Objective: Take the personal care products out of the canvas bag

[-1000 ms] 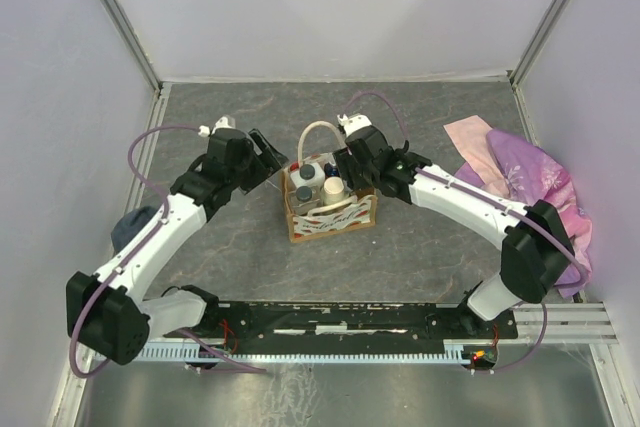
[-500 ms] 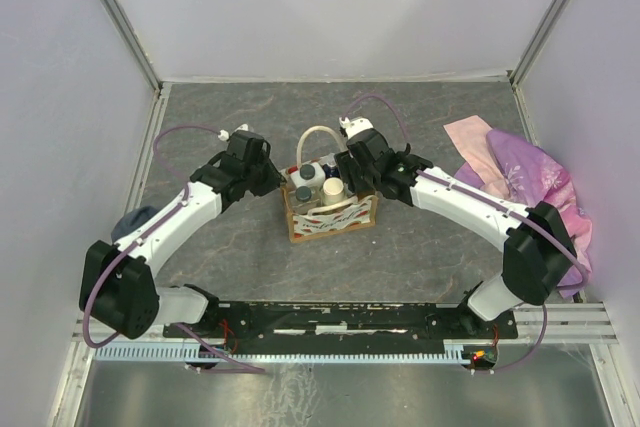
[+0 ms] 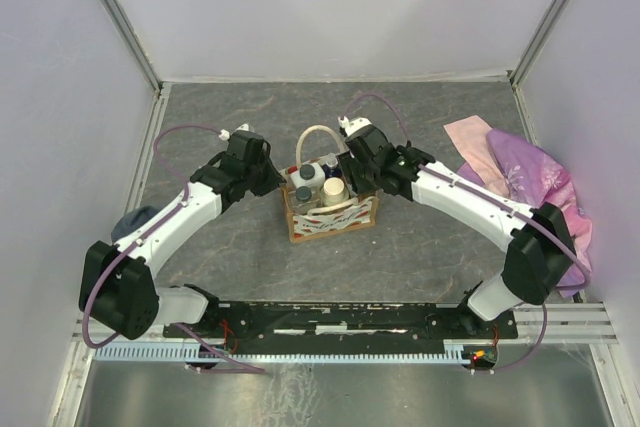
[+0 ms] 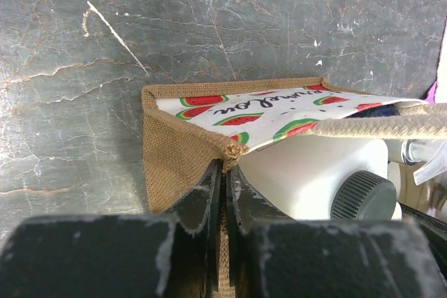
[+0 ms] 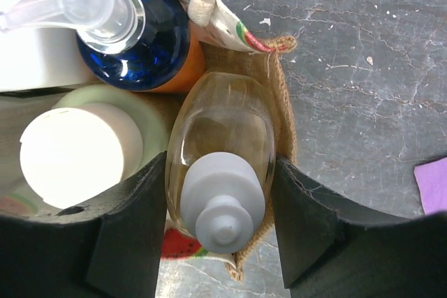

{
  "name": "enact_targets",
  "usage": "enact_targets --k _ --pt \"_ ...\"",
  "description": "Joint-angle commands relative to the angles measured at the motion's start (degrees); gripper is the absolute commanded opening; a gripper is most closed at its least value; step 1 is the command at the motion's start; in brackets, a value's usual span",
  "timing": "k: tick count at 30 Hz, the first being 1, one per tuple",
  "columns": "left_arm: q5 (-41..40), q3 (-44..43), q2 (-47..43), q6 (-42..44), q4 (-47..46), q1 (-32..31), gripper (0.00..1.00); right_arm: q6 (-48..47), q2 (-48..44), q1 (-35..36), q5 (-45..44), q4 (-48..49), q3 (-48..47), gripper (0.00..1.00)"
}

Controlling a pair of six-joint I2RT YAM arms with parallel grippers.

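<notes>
right gripper (image 5: pixel 218 176): fingers pressed on both flanks of the tan bottle (image 5: pixel 220 134) | bottle: upright in the canvas bag (image 4: pixel 174 151), corner nearest right arm, cap toward wrist | left gripper (image 4: pixel 225 176): pinched on bag's opposite rim corner | likely pull: straight up
</notes>
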State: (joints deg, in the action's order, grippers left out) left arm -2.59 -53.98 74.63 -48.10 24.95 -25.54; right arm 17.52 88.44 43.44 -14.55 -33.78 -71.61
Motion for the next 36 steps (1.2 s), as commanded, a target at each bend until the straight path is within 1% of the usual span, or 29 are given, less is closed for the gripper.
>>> enact_targets --k 1,12,18,23,26,29,36 --pt "-0.7 1.5 -1.1 1.5 2.5 0.2 0.09 -1.2 -3.4 -0.2 -1.3 -1.3 -7.9 0.31" --pt "-0.1 2.2 -1.2 1.0 2.3 0.2 0.11 -5.0 -3.1 -0.8 -4.4 -5.5 -18.1 0.32" --pt "0.4 2.6 -1.4 0.8 2.6 0.2 0.12 -4.1 -2.4 -5.8 -2.0 -9.8 -27.6 0.31" --pt "0.4 2.3 -2.5 1.1 3.8 0.1 0.13 -4.6 -2.3 -11.3 -1.6 -12.8 -32.7 0.32" --pt "0.4 2.0 -2.8 1.2 4.4 0.1 0.14 -4.6 -2.4 -14.1 -0.9 -13.2 -33.2 0.34" --pt "0.7 2.2 -2.9 1.3 4.2 0.2 0.14 -3.1 -1.0 -16.7 2.9 -12.7 -31.6 0.35" --pt "3.3 3.1 -2.8 0.5 2.4 0.1 0.15 -0.5 4.7 -18.3 3.1 -9.7 -24.4 0.34"
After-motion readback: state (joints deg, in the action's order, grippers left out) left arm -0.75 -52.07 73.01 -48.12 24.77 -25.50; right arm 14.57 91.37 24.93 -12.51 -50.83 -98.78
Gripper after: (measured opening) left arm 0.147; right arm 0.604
